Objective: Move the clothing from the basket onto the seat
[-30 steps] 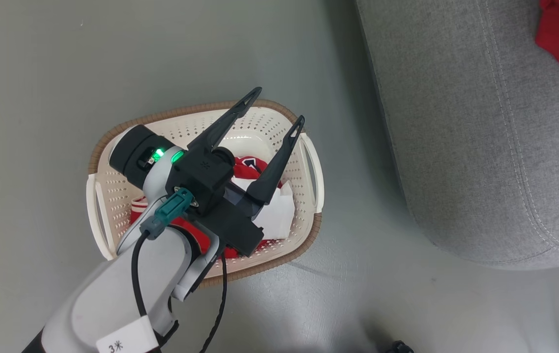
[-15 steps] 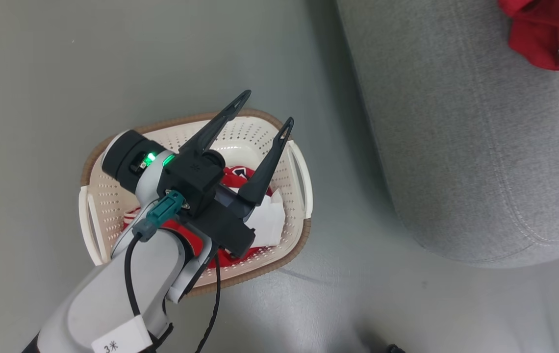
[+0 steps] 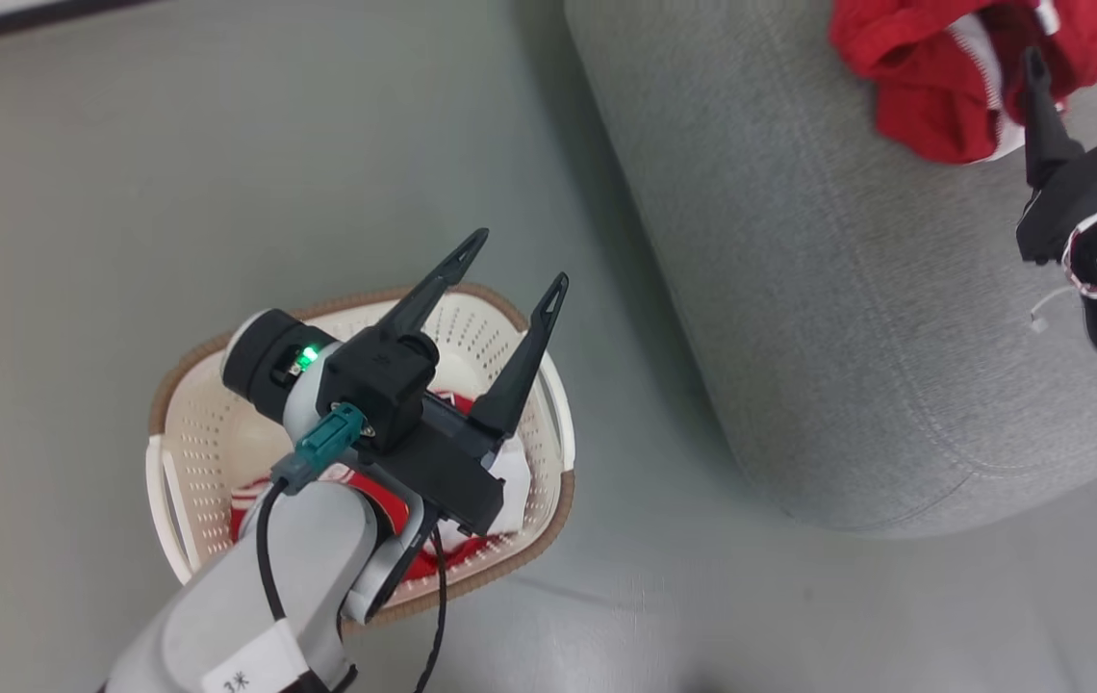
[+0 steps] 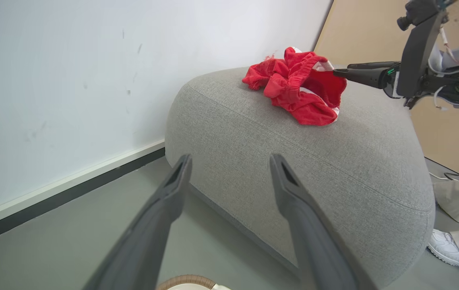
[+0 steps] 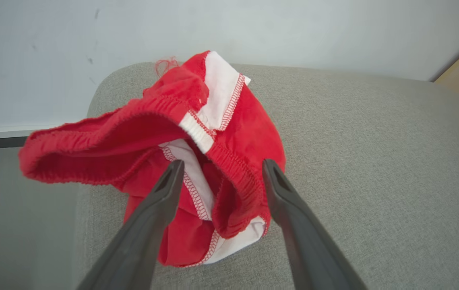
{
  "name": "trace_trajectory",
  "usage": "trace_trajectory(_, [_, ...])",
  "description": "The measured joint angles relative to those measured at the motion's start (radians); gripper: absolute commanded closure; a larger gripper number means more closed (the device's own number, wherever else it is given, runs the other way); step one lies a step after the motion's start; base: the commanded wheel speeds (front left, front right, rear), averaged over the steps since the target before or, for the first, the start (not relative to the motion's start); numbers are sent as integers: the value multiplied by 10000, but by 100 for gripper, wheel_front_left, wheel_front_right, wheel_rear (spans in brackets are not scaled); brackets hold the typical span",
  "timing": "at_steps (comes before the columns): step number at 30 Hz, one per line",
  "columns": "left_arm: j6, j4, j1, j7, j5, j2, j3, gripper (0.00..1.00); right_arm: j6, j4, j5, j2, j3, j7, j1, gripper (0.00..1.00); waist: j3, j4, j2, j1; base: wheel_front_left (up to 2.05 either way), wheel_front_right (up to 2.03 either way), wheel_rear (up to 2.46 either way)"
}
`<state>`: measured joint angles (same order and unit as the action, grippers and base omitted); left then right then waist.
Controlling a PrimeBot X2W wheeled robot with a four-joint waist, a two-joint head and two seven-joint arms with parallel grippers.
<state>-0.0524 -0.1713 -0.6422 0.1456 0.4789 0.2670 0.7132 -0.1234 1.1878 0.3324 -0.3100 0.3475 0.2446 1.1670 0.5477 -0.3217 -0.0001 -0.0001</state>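
Swung since a second ago, the head camera now takes in the right gripper [image 3: 1076, 50]. Nearest, the left gripper [image 3: 521, 256] hovers over the basket [image 3: 159, 404], jaws wide and empty, with the jersey [image 3: 245, 515] crumpled beneath. Farther right on the sofa [image 3: 799, 289], the shorts [image 3: 924, 87] lie bunched, stretched left to right. The right jaws are wide at their edge, contact unclear. The right wrist view reveals a gaping waistband.

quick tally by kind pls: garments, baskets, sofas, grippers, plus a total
garments: 2, the shorts on the sofa and the jersey in the basket
basket: 1
sofa: 1
grippers: 2, left gripper and right gripper, both with fingers apart
total: 6
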Motion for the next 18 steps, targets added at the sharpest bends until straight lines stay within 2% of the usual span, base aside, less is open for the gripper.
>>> trace_trajectory(9, [10, -617, 441, 462, 303, -376, -67, 0, -2, -460, -73, -56, 186, 48, -671, 0, -1128, 28, 0, 0, 0, 0, 0])
trace_trajectory(18, [-4, -1112, 1134, 763, 763, -500, -393, 0, -4, -1463, -69, 251, 485, 79, -1838, 0, -2303, 498, -1, -2, 0, 0, 0])
